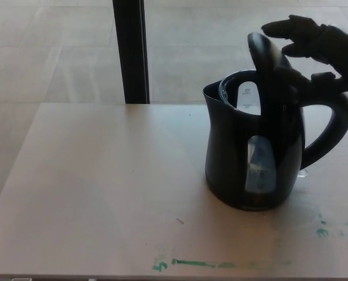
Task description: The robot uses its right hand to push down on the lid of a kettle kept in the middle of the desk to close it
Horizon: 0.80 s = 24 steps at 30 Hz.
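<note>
A black electric kettle (250,152) stands on the pale desk (103,187), right of centre, handle to the right and spout to the left. Its lid (266,61) is raised and tilts leftward over the opening. My right hand (314,41) comes in from the upper right, fingers apart, resting against the back of the lid above the handle (332,129). It holds nothing. The left hand does not show.
A dark vertical post (130,51) stands behind the desk's far edge, left of the kettle. Green marker scribbles (191,263) run along the near edge. Tiled floor (51,52) lies beyond the desk.
</note>
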Available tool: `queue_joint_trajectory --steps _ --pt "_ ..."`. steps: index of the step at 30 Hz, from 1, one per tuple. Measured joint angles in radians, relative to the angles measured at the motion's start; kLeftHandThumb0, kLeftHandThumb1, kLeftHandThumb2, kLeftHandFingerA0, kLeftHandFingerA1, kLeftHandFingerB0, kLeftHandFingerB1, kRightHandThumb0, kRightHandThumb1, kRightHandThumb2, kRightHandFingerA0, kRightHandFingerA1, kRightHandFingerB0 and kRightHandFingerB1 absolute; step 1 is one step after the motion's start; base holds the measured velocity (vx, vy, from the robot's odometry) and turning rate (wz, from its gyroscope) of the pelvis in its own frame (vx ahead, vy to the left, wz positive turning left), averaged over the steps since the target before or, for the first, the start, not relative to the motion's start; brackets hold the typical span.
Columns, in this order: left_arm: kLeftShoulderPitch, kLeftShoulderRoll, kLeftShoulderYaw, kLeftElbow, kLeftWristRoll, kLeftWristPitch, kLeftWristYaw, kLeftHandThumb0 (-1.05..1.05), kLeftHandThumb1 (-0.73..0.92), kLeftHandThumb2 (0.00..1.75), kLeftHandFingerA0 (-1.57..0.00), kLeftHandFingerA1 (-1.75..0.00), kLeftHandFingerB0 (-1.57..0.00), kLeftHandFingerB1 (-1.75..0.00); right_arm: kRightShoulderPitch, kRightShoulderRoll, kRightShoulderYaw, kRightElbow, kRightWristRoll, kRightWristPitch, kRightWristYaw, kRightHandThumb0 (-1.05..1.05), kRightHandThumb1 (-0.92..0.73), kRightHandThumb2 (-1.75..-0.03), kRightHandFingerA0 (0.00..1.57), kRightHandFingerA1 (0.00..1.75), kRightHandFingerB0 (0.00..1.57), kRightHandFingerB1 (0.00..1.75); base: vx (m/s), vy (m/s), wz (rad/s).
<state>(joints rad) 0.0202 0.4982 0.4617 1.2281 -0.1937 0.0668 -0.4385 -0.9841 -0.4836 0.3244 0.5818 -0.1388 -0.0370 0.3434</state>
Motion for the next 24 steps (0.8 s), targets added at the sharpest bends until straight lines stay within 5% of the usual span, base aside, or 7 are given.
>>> queue_joint_trajectory --steps 1,4,5,12,15,16,24 --pt "0.001 0.0 0.0 0.0 -0.002 0.0 0.0 -0.66 0.66 0.6 -0.52 -0.52 -0.39 -0.36 -0.012 0.007 0.019 0.019 -0.016 -0.003 0.001 -0.39 -0.37 -1.03 0.01 0.51 0.0 0.49 0.0 0.0 0.0" --pt "0.004 0.001 -0.002 0.002 -0.006 0.0 -0.002 -0.64 0.66 0.59 -0.52 -0.57 -0.4 -0.39 -0.04 0.019 0.061 0.055 -0.055 -0.017 0.002 -0.88 -0.86 -0.68 0.15 0.43 0.16 0.32 0.0 0.0 0.0" --pt "0.005 0.002 -0.001 0.003 -0.008 0.0 -0.005 -0.66 0.52 0.9 -0.48 -0.63 -0.33 -0.51 -0.05 0.021 0.072 0.065 -0.068 -0.025 0.002 -0.89 -0.86 -0.67 0.16 0.43 0.18 0.32 0.0 0.0 0.0" --pt "0.005 0.009 -0.013 0.013 -0.01 -0.001 -0.022 -0.66 0.67 0.6 -0.5 -0.45 -0.37 -0.34 -0.078 0.051 0.142 0.075 -0.158 -0.044 0.002 -0.89 -0.84 -0.66 0.19 0.42 0.2 0.33 0.0 0.0 0.0" --pt "0.003 0.01 -0.015 0.016 -0.01 -0.001 -0.021 -0.75 0.57 0.91 -0.49 -0.6 -0.31 -0.48 -0.094 0.054 0.187 0.069 -0.2 -0.042 0.007 -0.86 -0.81 -0.66 0.17 0.4 0.19 0.31 0.0 0.0 0.0" --pt "0.003 0.01 -0.017 0.016 -0.01 -0.001 -0.021 -0.67 0.66 0.6 -0.54 -0.52 -0.37 -0.36 -0.098 0.054 0.197 0.067 -0.208 -0.041 0.008 -0.85 -0.81 -0.65 0.2 0.4 0.22 0.32 0.0 0.0 0.0" --pt "-0.005 0.01 -0.017 0.02 -0.012 -0.001 -0.016 -0.68 0.55 0.9 -0.48 -0.62 -0.34 -0.5 -0.109 0.052 0.304 0.036 -0.325 -0.021 -0.01 -0.9 -0.84 -0.66 0.23 0.45 0.25 0.31 0.0 0.0 0.0"
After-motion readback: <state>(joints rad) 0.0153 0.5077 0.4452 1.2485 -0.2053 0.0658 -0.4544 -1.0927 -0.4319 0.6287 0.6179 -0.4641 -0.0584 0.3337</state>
